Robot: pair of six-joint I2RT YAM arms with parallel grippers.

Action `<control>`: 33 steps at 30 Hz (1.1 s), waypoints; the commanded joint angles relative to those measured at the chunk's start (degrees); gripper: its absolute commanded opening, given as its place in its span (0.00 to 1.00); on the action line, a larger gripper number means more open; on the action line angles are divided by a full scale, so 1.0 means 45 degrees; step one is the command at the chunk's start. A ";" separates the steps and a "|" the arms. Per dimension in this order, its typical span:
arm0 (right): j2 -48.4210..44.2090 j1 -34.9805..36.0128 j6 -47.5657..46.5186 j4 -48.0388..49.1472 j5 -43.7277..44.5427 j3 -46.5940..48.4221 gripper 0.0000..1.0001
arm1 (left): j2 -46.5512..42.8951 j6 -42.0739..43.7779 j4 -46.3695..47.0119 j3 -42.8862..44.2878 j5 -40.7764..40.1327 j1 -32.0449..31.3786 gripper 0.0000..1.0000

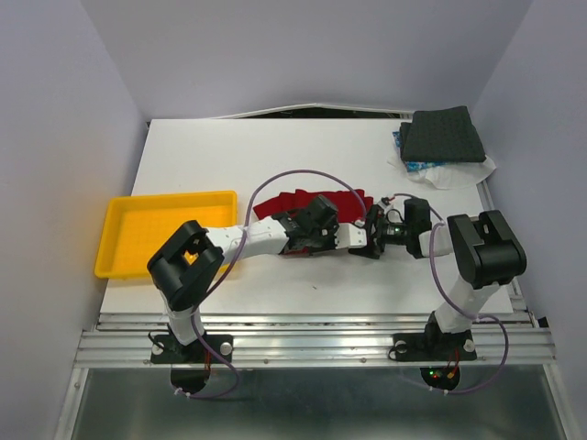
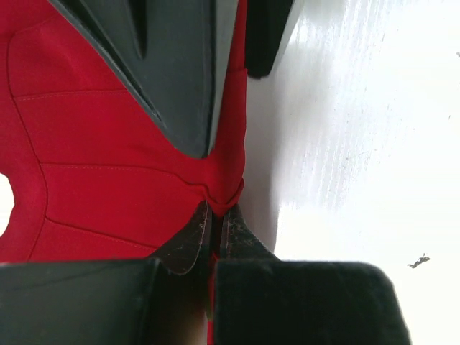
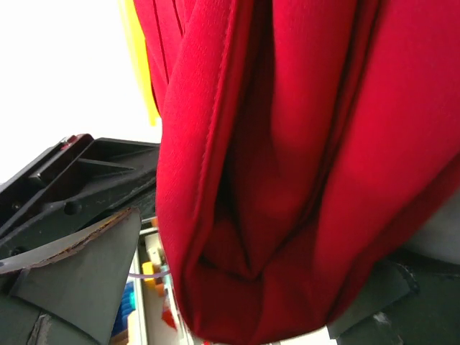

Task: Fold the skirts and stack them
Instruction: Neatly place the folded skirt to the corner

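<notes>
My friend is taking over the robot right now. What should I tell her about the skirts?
Left gripper: shut on an edge of the plain deep red cloth skirt.
Right gripper: open, red cloth bunched between its jaws.
Done: the folded dark charcoal grey skirt lies on the blue white-flowered skirt at the white table's far right corner.
To do: fold the red skirt, then put it on that pile.

Plain deep red, tone-on-tone seams, on red skirt point(image 1: 353, 199). Dark charcoal w/ tiny dots on grey skirt point(image 1: 445, 136). Blue w/ white print, pattern too small to read, on blue skirt point(image 1: 422, 168). Bright yellow on tray point(image 1: 128, 247). White on worktop point(image 1: 275, 147). Purple on cables point(image 1: 303, 174).
</notes>
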 commanded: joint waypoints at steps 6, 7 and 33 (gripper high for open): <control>0.1896 0.0629 0.2072 0.5374 0.1390 -0.0468 1.00 | -0.0109 0.0918 -0.0239 0.0884 0.1396 0.0091 0.00; 0.1935 0.0824 0.2130 0.5593 0.1797 -0.0566 1.00 | -0.0050 0.1113 -0.0239 0.0884 0.1512 0.0091 0.00; 0.1003 0.1314 -0.6280 -0.1292 0.5802 0.3277 0.03 | -0.1160 -0.0484 -0.0708 0.1568 0.1865 0.0539 0.42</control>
